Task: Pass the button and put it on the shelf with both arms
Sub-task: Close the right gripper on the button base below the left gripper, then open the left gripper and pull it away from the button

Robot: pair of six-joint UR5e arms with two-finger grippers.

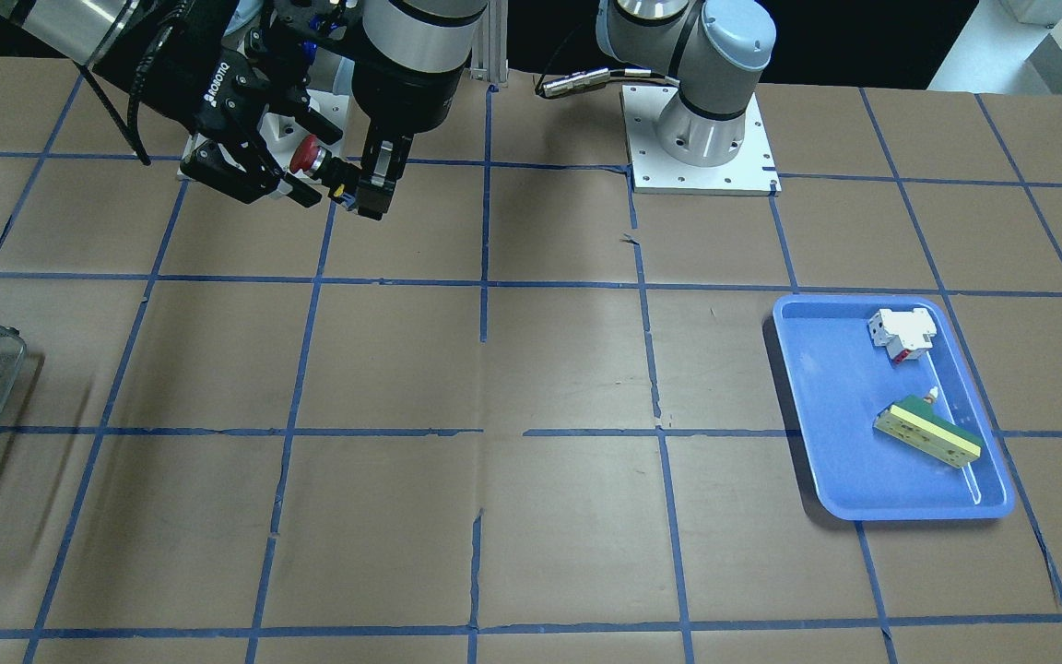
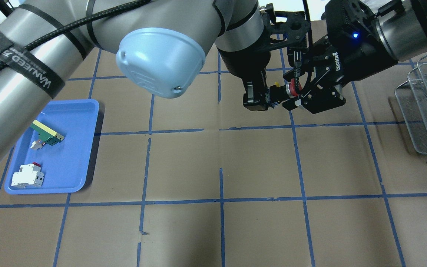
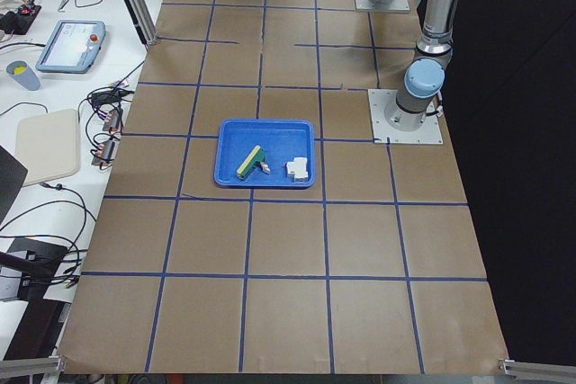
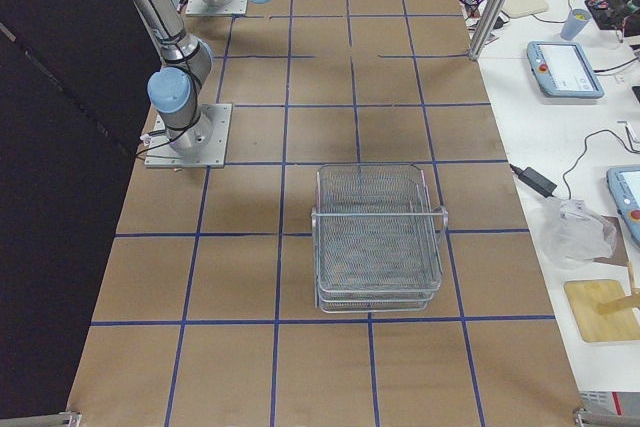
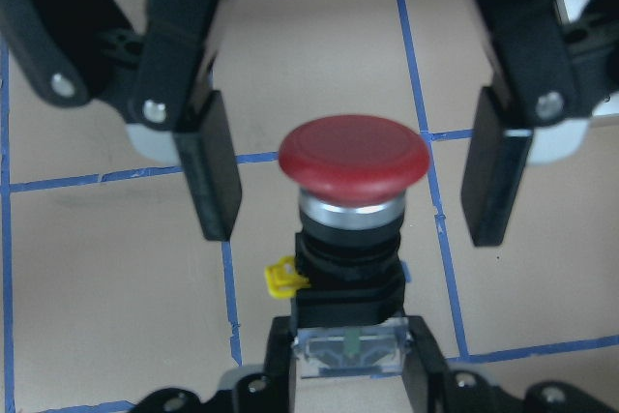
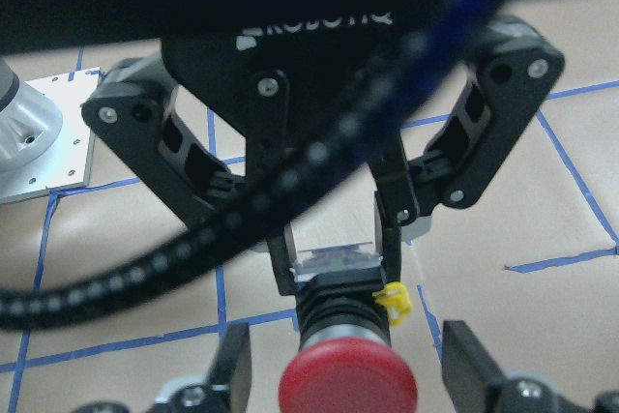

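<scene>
Left black two-finger claw (image 5: 350,360) was clamped tight on the rear block of the small push button (image 5: 353,229) with its red mushroom cap and black barrel. It held the button in the air above the brown, blue-taped bench (image 2: 258,163), well apart from the silver wire-mesh tiered shelf (image 2: 421,111). Right black claw (image 6: 348,369), on the shelf's side of the button, was spread wide, its fingers (image 5: 215,166) flanking the red cap without touching it.

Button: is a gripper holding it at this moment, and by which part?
The left gripper holds the button by its rear block. The right gripper is open around the red cap, not gripping it.
</scene>
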